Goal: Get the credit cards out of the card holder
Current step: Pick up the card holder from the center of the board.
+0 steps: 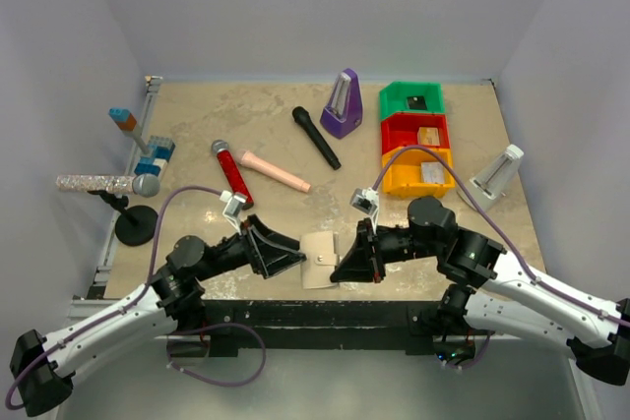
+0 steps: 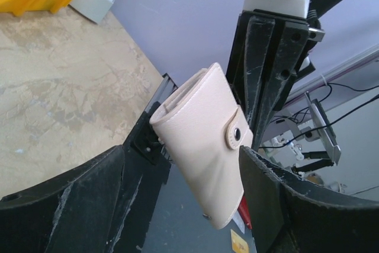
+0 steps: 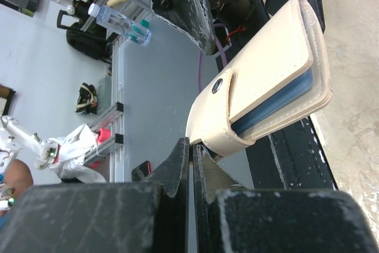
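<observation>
two grippers meet at the near edge of the worktop (image 1: 256, 115), with the card holder (image 2: 204, 146) between them. on the left, the left gripper (image 1: 293, 253) stands wide open and holds nothing. in its wrist view its two black fingers (image 2: 77, 205) flank the lower end of the card holder. the gap on the left side is clear, but the right side is so close that contact cannot be told. the card holder sits in the middle, lifted and tilted over the worktop's edge, folded shut. it is a pale beige bifold with stitched edges. its snap tab (image 3: 222, 90) wraps round the open side and is fastened with a dark round snap. a blue layer (image 3: 278, 102) shows between the two covers. on the right, the right gripper (image 3: 190, 149) is closed, its tips pinched on the card holder's edge beside the tab, carrying it. seen from the left wrist, that gripper rises behind the holder, fingers pressed together.
</observation>
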Robot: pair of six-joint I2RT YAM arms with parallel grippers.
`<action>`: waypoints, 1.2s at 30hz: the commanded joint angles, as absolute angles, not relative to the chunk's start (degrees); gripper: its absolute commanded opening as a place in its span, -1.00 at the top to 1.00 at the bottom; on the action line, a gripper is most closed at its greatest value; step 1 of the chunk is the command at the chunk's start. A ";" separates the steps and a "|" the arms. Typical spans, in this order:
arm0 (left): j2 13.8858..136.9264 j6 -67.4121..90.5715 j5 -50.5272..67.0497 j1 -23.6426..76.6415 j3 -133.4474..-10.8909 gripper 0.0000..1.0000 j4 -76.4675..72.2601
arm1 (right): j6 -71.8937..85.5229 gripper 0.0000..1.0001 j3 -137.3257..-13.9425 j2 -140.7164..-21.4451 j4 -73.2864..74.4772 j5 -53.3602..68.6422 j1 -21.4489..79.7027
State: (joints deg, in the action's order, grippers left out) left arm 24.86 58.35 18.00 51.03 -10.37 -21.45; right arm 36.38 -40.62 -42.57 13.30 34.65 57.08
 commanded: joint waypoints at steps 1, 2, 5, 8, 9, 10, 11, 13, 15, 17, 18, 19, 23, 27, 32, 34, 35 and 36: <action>26.19 61.08 20.56 50.89 -9.23 -0.63 -31.09 | 35.68 1.00 -42.89 -41.40 10.29 37.35 56.95; 26.71 61.69 21.26 50.80 -8.88 -0.62 -33.55 | 35.77 1.00 -42.63 -41.40 9.94 37.53 56.95; 29.09 64.07 23.55 50.80 -8.00 -0.59 -41.11 | 36.12 1.00 -42.10 -41.48 9.23 38.05 56.95; 32.60 65.56 26.27 50.80 -8.09 -0.57 -46.92 | 36.21 1.00 -41.66 -41.40 8.88 38.06 56.95; 33.74 66.00 27.50 50.80 -8.17 -0.55 -48.06 | 36.38 1.00 -41.49 -41.48 8.70 38.14 56.95; 34.53 66.18 28.03 50.89 -8.26 -0.53 -49.56 | 36.39 1.00 -41.48 -41.57 8.61 38.14 56.95; 35.24 66.62 28.30 50.80 -8.17 -0.50 -50.79 | 36.39 1.00 -41.48 -41.57 8.53 38.06 56.95; 35.86 67.23 28.30 50.80 -7.82 -0.45 -52.81 | 36.21 1.00 -41.40 -41.49 8.70 38.06 56.95; 35.51 67.32 27.69 50.89 -7.65 -0.40 -53.17 | 36.04 1.00 -41.22 -41.22 9.23 37.88 56.95; 34.90 67.24 27.42 50.80 -7.82 -0.33 -53.00 | 35.86 1.00 -40.96 -41.05 9.49 37.71 56.95; 34.46 67.24 27.33 50.80 -7.74 -0.29 -52.65 | 35.86 1.00 -40.87 -40.78 9.67 37.62 56.95; 34.11 67.06 27.33 50.80 -7.91 -0.21 -52.39 | 35.77 1.00 -40.61 -40.78 9.58 37.44 56.95; 33.58 66.88 27.25 50.80 -8.09 0.03 -52.03 | 35.68 1.00 -39.90 -40.61 9.76 37.09 56.95; 33.22 67.06 27.07 50.80 -8.17 0.06 -51.94 | 35.60 1.00 -39.46 -41.04 9.49 36.91 56.95; 32.78 67.06 26.81 50.80 -8.09 0.12 -51.68 | 35.51 1.00 -39.11 -40.96 9.58 36.74 56.95; 32.78 67.06 26.72 50.89 -8.00 0.19 -51.42 | 35.51 1.00 -39.02 -41.13 9.58 36.74 56.95; 32.78 67.06 26.72 50.80 -8.00 0.22 -51.42 | 35.51 1.00 -38.94 -41.05 9.58 36.74 56.95; 32.78 67.06 26.72 50.80 -8.00 0.24 -51.42 | 35.42 1.00 -38.94 -41.13 9.58 36.74 56.95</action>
State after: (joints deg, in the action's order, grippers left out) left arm 33.34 66.94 26.50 51.00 -7.75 -47.70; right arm 36.40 -39.16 -41.23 12.16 36.97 57.04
